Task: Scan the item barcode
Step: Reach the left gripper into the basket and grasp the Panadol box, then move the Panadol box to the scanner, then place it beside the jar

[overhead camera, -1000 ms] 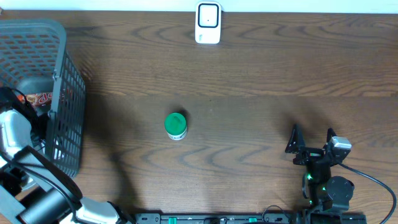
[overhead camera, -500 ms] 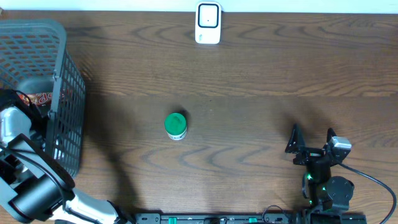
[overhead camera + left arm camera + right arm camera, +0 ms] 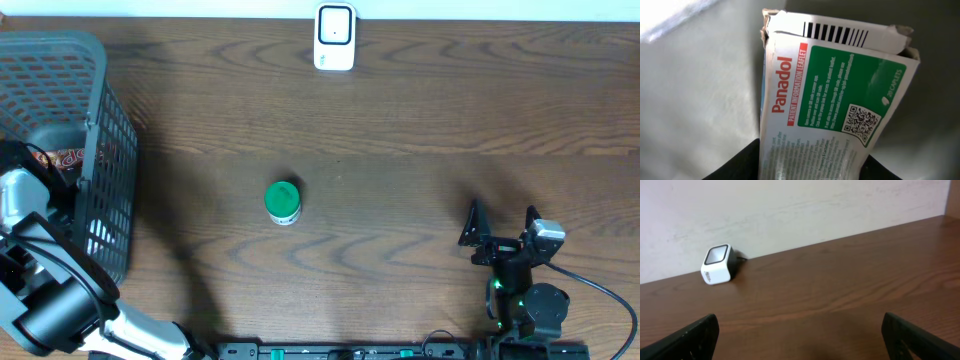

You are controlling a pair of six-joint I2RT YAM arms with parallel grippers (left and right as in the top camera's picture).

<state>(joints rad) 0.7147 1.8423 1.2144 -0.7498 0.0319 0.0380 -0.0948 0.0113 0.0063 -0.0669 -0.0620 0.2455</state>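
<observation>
Left wrist: left jaws flank the medicine box [image 3: 832,100], grip unclear, right jaws wide open; a loose hold could drop it in the basket [image 3: 110,150].

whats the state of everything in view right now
Panadol box: between the left fingers, end flap torn open, barcode showing
left fingers: one on each side of the box, firm grip unclear
right fingers: open, holding nothing
green jar: upright on the table, lid on
basket: upright, left fingers down inside it
scanner: standing at the table's far edge, untouched
</observation>
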